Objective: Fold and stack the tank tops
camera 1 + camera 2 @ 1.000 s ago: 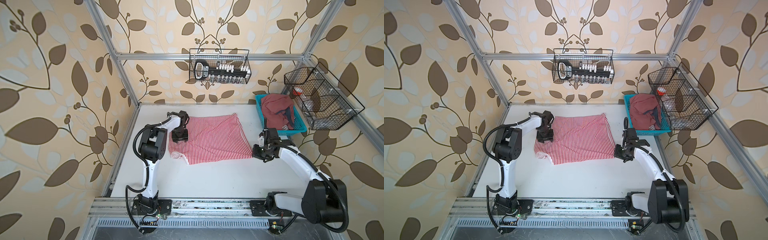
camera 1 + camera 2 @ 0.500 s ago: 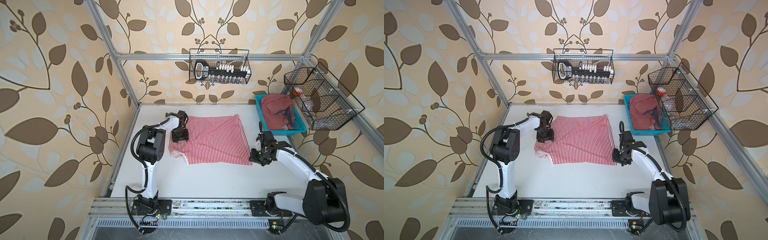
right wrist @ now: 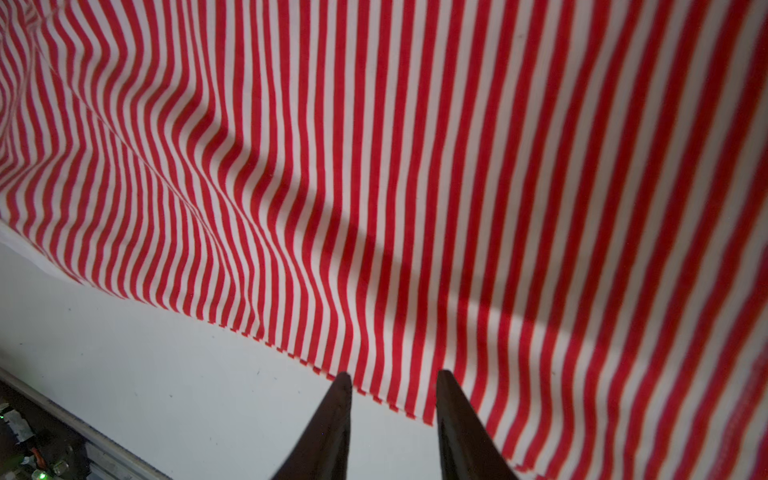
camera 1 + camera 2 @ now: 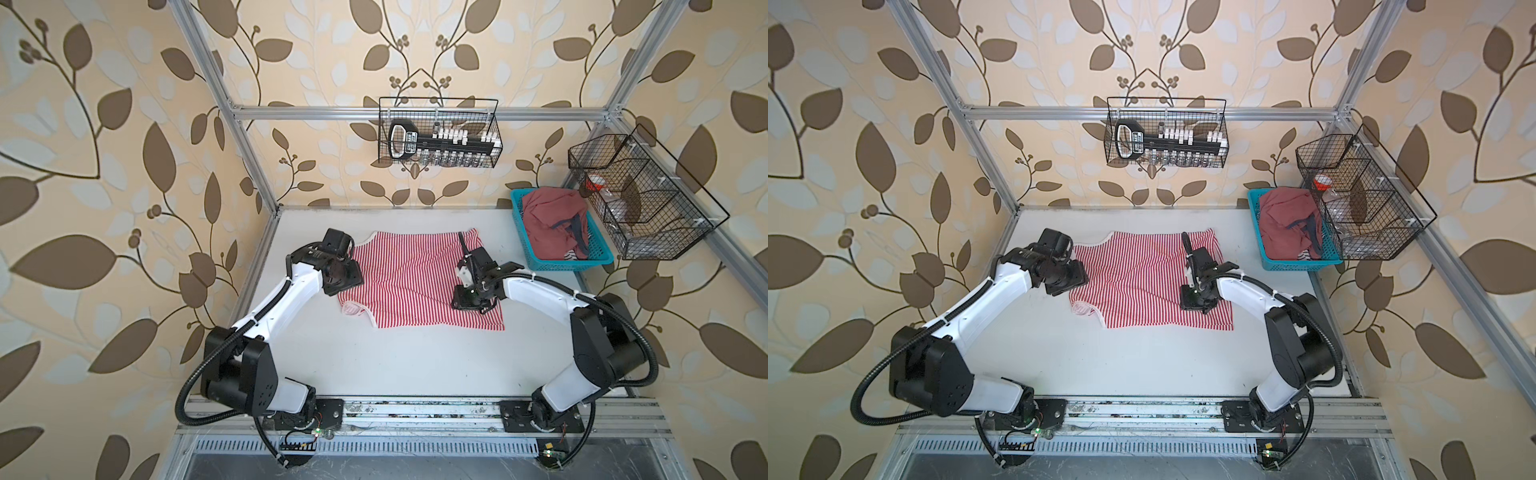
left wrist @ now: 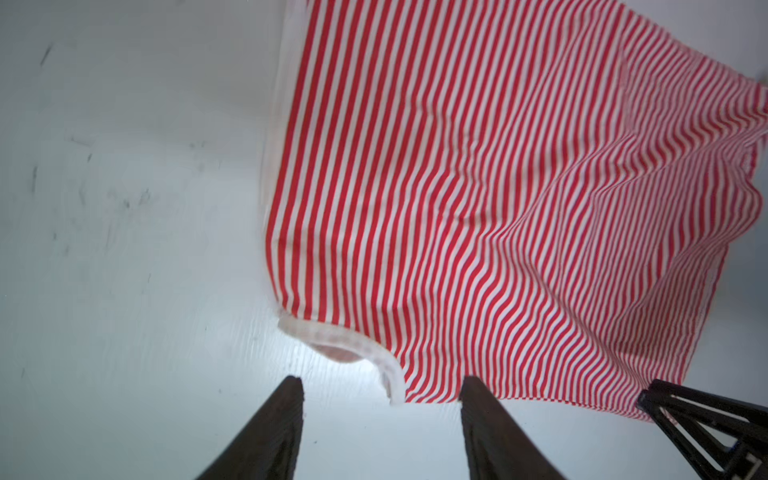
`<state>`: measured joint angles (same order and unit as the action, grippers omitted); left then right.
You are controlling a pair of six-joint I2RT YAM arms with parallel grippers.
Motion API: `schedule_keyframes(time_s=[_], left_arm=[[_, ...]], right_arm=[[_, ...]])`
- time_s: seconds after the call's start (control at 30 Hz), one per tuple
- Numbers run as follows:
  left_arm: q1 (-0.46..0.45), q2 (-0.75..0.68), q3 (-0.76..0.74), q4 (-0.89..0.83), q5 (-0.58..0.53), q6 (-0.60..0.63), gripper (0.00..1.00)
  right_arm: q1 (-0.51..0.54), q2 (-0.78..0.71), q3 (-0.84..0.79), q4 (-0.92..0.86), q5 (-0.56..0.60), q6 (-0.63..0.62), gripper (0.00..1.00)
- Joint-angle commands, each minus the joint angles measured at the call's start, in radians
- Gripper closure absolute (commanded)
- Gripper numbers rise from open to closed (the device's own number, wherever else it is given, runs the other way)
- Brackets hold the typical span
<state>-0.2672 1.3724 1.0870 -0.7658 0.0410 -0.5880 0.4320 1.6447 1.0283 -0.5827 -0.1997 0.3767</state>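
Top views: striped tank top [image 4: 415, 282] lies spread flat on the back half of the table [image 4: 415, 365], lightly wrinkled, with one white-trimmed strap curled at its front-left corner. The front half is bare, so there's plenty of room there. Only narrow strips are free along the left side and behind the top. Head of the left arm [image 4: 286, 303] sits over the top's left edge. Head of the right arm [image 4: 536, 291] sits over its right-front part, inside the hem. The dusty red tank top [image 4: 548, 220] is bunched in a teal basket [image 4: 602, 261] at the back-right corner, apart from the striped one. A wire rack [image 4: 648, 199] on the right wall overhangs that basket, and a wire basket [image 4: 438, 133] hangs on the back rail above the table. Left wrist: left gripper [image 5: 381, 380] has its jaws wide apart and holds nothing, over bare table just short of the curled strap. A black part of the right arm shows past the hem. Right wrist: right gripper [image 3: 393, 376] has its jaws apart with a narrower gap and grips nothing. Its tips are at the striped hem, one over cloth, one over table.
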Motion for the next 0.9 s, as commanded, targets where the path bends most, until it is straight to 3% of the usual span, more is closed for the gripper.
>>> schedule_keyframes(time_s=[0.0, 0.37, 0.73, 0.87], left_arm=[[0.005, -0.074, -0.074, 0.027, -0.096, -0.136, 0.39], [0.011, -0.011, -0.222, 0.167, -0.148, -0.309, 0.37], [0.032, 0.176, -0.192, 0.261, -0.166, -0.352, 0.38], [0.034, 0.262, -0.166, 0.296, -0.148, -0.334, 0.5]], right_arm=[[0.007, 0.011, 0.022, 0.024, -0.044, -0.02, 0.64], [-0.008, -0.021, -0.004, 0.033, -0.047, -0.025, 0.64], [-0.024, -0.043, -0.041, 0.044, -0.055, -0.018, 0.64], [-0.03, -0.052, -0.048, 0.042, -0.055, -0.018, 0.63]])
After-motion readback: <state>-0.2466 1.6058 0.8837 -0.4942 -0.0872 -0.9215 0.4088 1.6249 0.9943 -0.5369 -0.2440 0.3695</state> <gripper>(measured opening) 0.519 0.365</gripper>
